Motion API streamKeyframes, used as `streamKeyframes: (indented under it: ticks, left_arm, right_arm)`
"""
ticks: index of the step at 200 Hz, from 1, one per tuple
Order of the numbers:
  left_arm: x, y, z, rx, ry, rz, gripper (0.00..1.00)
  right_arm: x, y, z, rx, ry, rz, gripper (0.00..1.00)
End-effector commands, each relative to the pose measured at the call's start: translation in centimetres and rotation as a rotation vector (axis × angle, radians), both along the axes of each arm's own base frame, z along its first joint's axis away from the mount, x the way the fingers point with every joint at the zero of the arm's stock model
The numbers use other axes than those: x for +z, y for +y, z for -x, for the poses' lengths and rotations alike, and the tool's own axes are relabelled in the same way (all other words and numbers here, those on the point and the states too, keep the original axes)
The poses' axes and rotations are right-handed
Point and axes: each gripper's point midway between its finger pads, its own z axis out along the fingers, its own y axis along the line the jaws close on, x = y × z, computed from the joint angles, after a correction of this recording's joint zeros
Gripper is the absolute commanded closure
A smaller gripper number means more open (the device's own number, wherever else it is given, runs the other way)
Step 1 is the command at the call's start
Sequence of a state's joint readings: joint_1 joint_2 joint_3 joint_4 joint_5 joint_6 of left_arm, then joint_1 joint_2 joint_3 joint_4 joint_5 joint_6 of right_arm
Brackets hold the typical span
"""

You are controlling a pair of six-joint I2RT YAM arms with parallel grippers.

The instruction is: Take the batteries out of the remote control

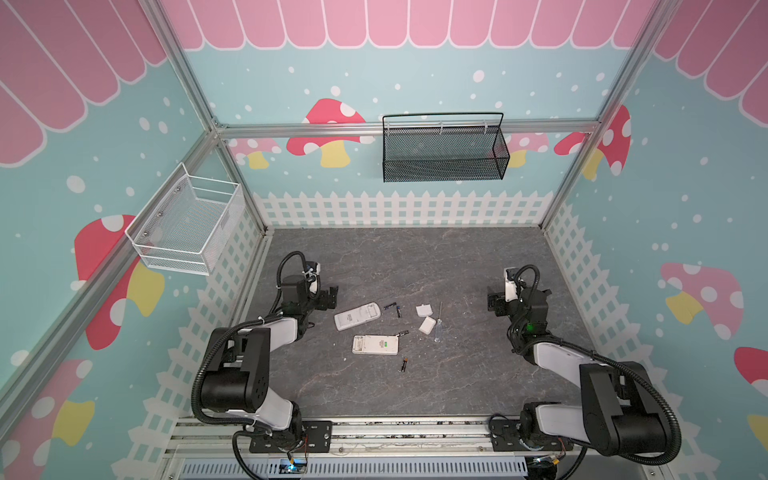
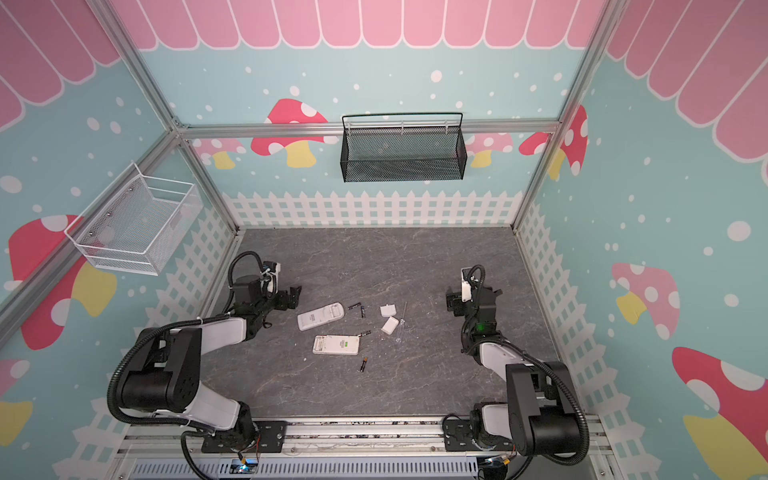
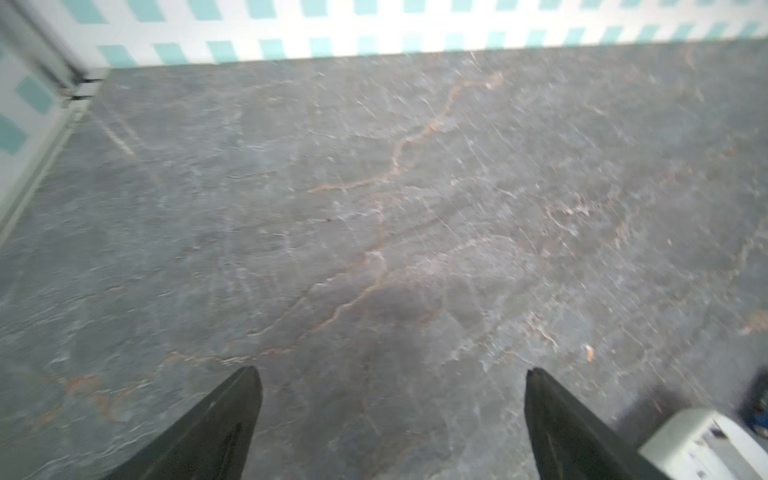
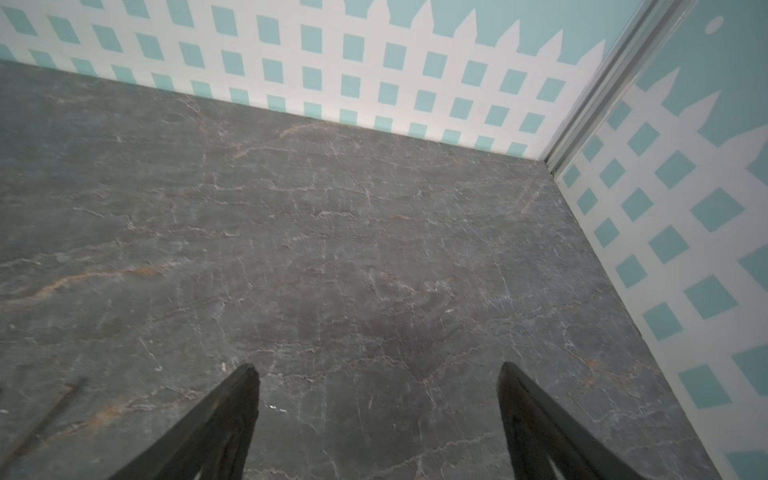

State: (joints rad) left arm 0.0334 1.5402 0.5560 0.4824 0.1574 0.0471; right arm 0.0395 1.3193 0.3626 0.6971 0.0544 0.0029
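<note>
Two white remote controls lie back-up mid-table in both top views, a far one (image 1: 357,316) (image 2: 321,316) and a near one (image 1: 375,345) (image 2: 336,345). Several batteries lie loose on the table. Two (image 1: 389,306) (image 1: 398,311) are right of the far remote, one (image 1: 402,333) is at the near remote's corner, and one (image 1: 403,364) is in front of it. My left gripper (image 1: 330,297) (image 3: 392,374) is open and empty, left of the far remote (image 3: 706,444). My right gripper (image 1: 492,302) (image 4: 378,370) is open and empty over bare table at the right.
Two small white covers (image 1: 423,310) (image 1: 427,325) and a clear-handled screwdriver (image 1: 438,324) lie right of the remotes. A white wire basket (image 1: 187,220) hangs on the left wall and a black mesh basket (image 1: 444,149) on the back wall. Walls enclose the grey table (image 1: 415,257).
</note>
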Motion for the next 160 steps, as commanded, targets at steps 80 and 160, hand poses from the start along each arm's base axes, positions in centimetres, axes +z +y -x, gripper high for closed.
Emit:
streamKeyframes:
  ticks: [80, 160]
  left_arm:
    - [3.1, 1.1, 1.1, 0.065, -0.280, 0.079, 0.00]
    - [3.1, 1.1, 1.2, 0.063, -0.277, 0.078, 0.00]
  right_arm:
    - [1.1, -1.1, 0.8, -0.022, -0.254, 0.018, 0.11]
    - [0.9, -1.9, 0.6, -0.066, -0.241, 0.010, 0.02]
